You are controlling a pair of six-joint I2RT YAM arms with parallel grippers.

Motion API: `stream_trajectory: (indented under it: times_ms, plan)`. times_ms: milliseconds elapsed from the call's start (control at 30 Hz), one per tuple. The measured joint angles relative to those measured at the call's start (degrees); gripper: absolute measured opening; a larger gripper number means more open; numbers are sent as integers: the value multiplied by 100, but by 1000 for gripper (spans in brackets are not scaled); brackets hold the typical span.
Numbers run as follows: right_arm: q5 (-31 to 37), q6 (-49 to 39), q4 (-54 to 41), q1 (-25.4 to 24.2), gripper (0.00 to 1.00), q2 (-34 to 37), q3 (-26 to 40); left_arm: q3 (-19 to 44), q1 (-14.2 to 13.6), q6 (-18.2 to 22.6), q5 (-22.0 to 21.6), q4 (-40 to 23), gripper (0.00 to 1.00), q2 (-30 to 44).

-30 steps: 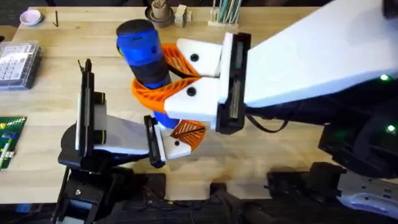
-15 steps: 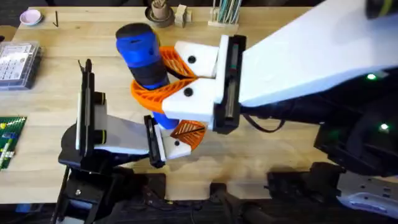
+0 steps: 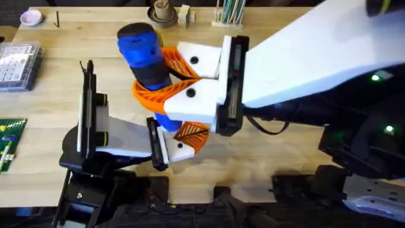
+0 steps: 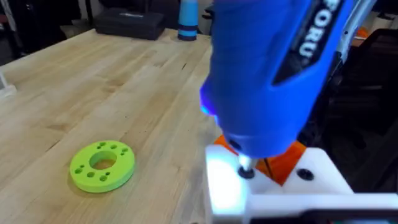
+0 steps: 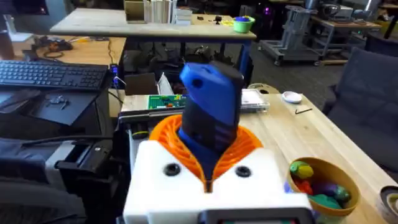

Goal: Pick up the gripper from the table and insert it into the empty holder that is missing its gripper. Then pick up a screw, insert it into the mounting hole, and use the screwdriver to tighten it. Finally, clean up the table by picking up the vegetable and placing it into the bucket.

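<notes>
Blue screwdriver (image 3: 144,54) upright between right jaws, bit down.

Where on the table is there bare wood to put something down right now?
The bare wood between the clear plastic case at the far left and the left arm is open, as is the front strip right of the holder. The left wrist view shows open wood around the lime-green disc. The middle is crowded: the right tool grips the screwdriver there.

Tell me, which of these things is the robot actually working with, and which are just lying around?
In use: the blue screwdriver, clamped in the right gripper; the white holder under its bit.

Lying about: green disc, clear parts box, pink dish.
</notes>
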Motion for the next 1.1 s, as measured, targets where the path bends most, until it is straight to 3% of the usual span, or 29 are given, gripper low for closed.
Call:
stream_trajectory:
  times_ms: [267,433,600,800,933,1100]
  plan:
    - [-2,0,353,-72,17,-449,-50,0,0,9,-2,0,15,0]
    - [-2,-11,454,-325,17,-896,-50,0,0,11,-2,0,15,0]
    - [247,-276,47,-718,17,-888,-50,0,0,13,-2,1,15,0]
    - [1238,-1212,-788,-1505,17,-301,-50,0,0,13,-4,0,15,0]
    - [1561,-1609,-1235,-2333,17,246,-12,0,0,13,-21,0,15,-1]
    - [1743,-2517,-2697,-3172,17,1136,654,0,0,13,-89,2,15,0]
